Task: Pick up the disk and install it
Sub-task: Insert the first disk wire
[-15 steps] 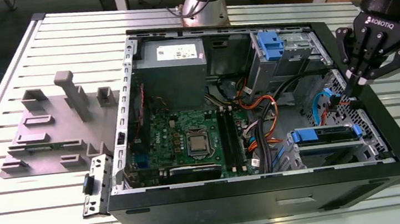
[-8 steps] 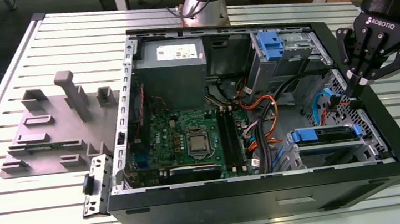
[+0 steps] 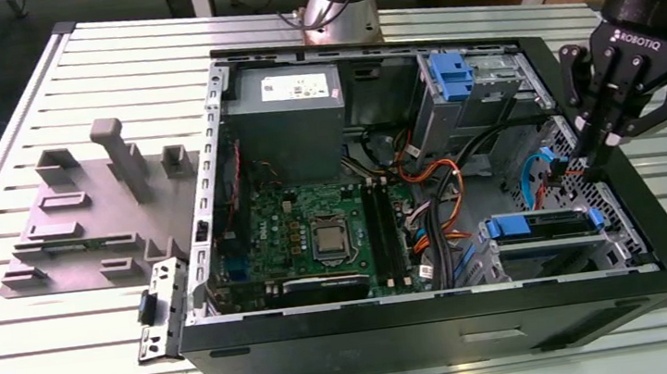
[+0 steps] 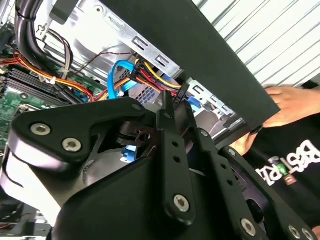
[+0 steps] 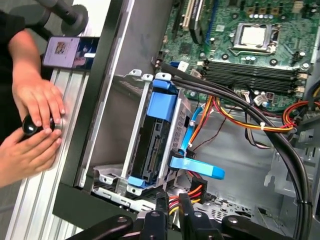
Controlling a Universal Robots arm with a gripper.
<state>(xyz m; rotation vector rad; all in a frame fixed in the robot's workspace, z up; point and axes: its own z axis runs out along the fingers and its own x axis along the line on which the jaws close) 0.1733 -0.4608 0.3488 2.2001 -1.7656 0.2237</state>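
The disk (image 5: 152, 145) is seated in its cage inside the computer case (image 3: 633, 202), blue rails showing. The gripper (image 3: 591, 155) is positioned above the cage, fingers brought together, holding nothing. Installation appears largely done.

The black gripper (image 3: 591, 155) hangs over a black computer case (image 3: 447, 319). Inside, at nine o'clock from the gripper, sits a green circuit board (image 3: 313, 231); the disk (image 5: 157, 135) wears blue rails (image 5: 165, 95), beside orange, yellow and red wires (image 5: 240, 117).
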